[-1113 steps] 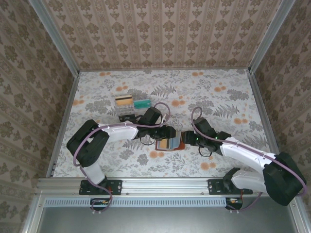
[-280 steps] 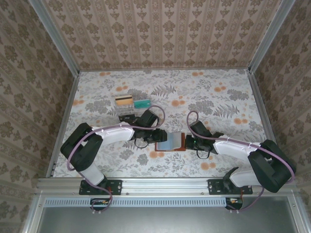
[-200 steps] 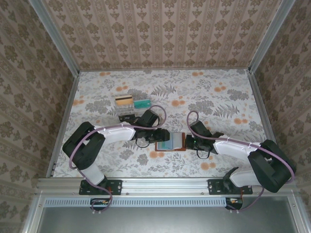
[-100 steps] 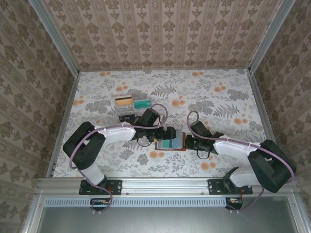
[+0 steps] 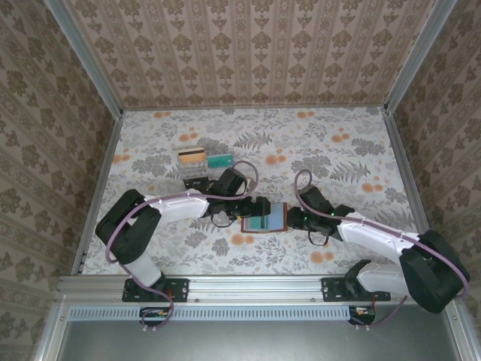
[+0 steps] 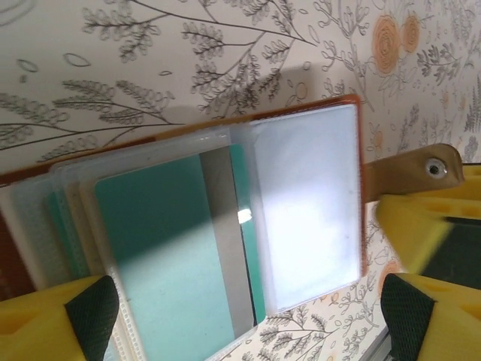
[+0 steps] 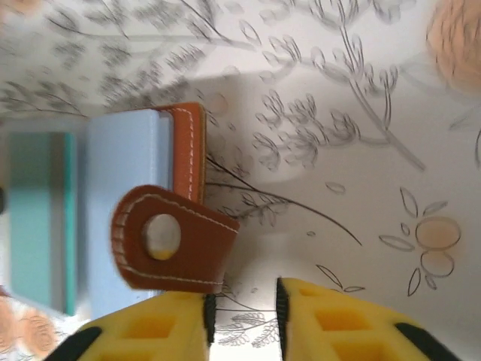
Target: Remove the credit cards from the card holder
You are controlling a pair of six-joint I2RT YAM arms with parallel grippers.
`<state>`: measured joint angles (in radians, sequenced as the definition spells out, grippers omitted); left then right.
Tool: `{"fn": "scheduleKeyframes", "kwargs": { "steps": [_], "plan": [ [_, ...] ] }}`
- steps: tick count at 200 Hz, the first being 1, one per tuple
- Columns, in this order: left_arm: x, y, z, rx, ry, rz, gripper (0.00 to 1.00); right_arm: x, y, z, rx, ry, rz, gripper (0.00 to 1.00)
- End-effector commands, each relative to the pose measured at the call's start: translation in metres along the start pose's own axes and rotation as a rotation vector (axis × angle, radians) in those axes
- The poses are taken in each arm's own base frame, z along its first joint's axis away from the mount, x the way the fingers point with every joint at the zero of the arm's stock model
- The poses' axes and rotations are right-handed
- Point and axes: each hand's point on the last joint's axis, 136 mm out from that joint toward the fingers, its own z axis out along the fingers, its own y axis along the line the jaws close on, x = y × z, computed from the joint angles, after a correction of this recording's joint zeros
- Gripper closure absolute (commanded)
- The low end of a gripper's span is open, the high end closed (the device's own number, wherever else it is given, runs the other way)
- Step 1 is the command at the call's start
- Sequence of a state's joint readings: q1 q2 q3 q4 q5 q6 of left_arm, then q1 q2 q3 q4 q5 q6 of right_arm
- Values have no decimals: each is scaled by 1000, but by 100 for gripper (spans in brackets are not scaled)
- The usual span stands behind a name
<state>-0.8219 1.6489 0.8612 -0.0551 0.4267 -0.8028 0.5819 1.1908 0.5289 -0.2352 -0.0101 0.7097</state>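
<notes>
Cards first, over on the left of the floral-print tabletop [image 5: 353, 150]: a flat tan rectangular card with a dark stripe [image 5: 192, 156], a teal plastic card [image 5: 220, 160] just beside it, and a darker card [image 5: 197, 180] nearer the arms, too small to read properly. Moving right, the left gripper [image 5: 259, 207] sits low at the left edge of the small brown leather bifold card holder [image 5: 264, 219], which lies opened flat on the table between the two arms. From the left wrist cam, its chunky yellow fingers with black pads [image 6: 83, 320] are spread wide on either side and aren't clamping anything. Between them you get a fan of glossy clear plastic sleeves, with a smooth teal card in a sleeve [image 6: 161, 256] and a pale blue-grey empty sleeve [image 6: 304, 218] catching glare. The stitched brown leather strap with a round snap hole [image 7: 169, 241] sticks off the holder's right edge. Right gripper [image 7: 242, 308] is just past that strap, its yellow jaws only slightly parted with bare table showing in the gap, so it's let go and grasping nothing.
</notes>
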Motion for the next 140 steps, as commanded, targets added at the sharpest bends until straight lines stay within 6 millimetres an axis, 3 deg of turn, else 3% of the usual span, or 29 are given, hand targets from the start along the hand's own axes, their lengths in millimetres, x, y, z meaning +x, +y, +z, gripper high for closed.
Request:
{"fn": "scheduleKeyframes", "kwargs": {
  "steps": [1,38,71,84,140],
  "plan": [
    [3,15,-13,-63,-3,4,10,-19,13,-17,-24,-43,-14,66],
    [4,29,-21,-102,-11,-8,26,-27,51,-22,-141,-30,-15,67],
    [9,35,-16,-112,3,-20,64,-26,80,-15,-225,10,-26,77],
    [10,37,-13,-114,10,-25,73,-22,85,-8,-242,34,-17,79],
    [14,40,1,-119,40,-27,79,-4,84,22,-233,120,10,80]
  ]
}}
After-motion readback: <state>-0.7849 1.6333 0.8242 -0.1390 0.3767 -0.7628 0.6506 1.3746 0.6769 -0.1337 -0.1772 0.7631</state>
